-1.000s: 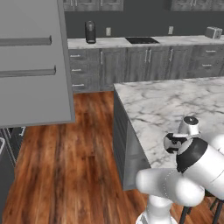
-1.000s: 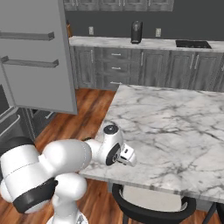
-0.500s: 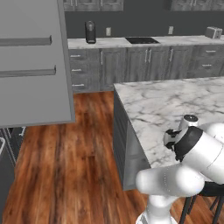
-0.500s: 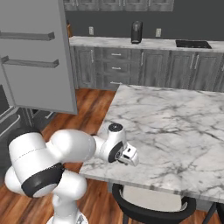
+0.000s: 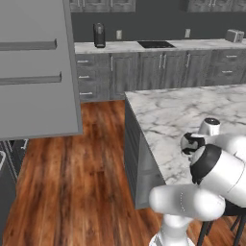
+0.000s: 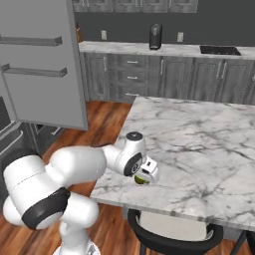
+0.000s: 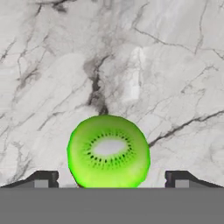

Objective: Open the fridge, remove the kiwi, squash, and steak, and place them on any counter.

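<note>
The small round halved kiwi (image 7: 108, 151), bright green face with a pale core ringed by dark seeds, lies on the white-grey veined marble worktop (image 6: 199, 144), low in the middle of the hand view, between the two dark finger tips. The pincer (image 7: 111, 178) now stands open: its tips sit wide apart at the lower left and lower right of the hand view, clear of the fruit on both sides. It has not yet closed around the kiwi, so the fruit is still to be gripped. In the right base view the kiwi (image 6: 142, 179) shows as a green-brown spot under the pincer (image 6: 147, 172), near the worktop's front left corner. I judge the kiwi's part of the task not yet done; squash and steak remain to be fetched.

Further out, the tall light-grey fridge (image 6: 40, 64) has its door swung open at the upper left of both base views. Dark grey cabinets (image 5: 144, 67) run along the back wall, a black cylindrical appliance (image 5: 99, 34) on top. A dark round stool (image 6: 169, 239) sits under the worktop's near edge, close to the base if it turns towards the fridge.
</note>
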Controlling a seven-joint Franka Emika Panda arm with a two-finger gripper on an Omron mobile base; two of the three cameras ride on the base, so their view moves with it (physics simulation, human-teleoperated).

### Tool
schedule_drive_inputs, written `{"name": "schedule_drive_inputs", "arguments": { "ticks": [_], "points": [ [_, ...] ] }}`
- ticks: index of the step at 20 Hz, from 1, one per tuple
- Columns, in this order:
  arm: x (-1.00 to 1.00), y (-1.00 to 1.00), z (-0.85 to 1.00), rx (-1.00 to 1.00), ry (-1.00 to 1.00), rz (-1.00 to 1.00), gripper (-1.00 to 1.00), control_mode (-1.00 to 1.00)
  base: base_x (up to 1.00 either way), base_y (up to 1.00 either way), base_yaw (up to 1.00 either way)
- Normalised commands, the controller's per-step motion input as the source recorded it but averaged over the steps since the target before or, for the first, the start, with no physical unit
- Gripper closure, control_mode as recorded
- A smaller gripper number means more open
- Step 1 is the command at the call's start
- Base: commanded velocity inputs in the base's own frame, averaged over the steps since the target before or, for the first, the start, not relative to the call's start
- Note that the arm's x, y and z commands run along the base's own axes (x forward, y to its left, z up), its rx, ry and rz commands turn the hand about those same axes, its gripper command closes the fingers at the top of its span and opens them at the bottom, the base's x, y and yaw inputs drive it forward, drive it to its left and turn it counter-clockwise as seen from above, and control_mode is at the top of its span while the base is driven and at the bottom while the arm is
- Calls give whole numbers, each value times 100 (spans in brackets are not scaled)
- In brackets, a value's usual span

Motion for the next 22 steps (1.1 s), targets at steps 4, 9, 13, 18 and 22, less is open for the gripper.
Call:
{"name": "schedule_drive_inputs", "arguments": {
  "ticks": [4,9,13,18,22],
  "points": [
    [-4,0,71,0,0,0,-100,-100,0,0,0],
    [-7,32,99,0,1,1,-100,-100,0,0,0],
    [-27,58,100,0,6,7,-100,-100,0,0,0],
    [-59,54,100,0,1,14,-100,-100,0,0,0],
    [-68,54,100,0,-3,18,-100,-100,0,0,0]
  ]
}}
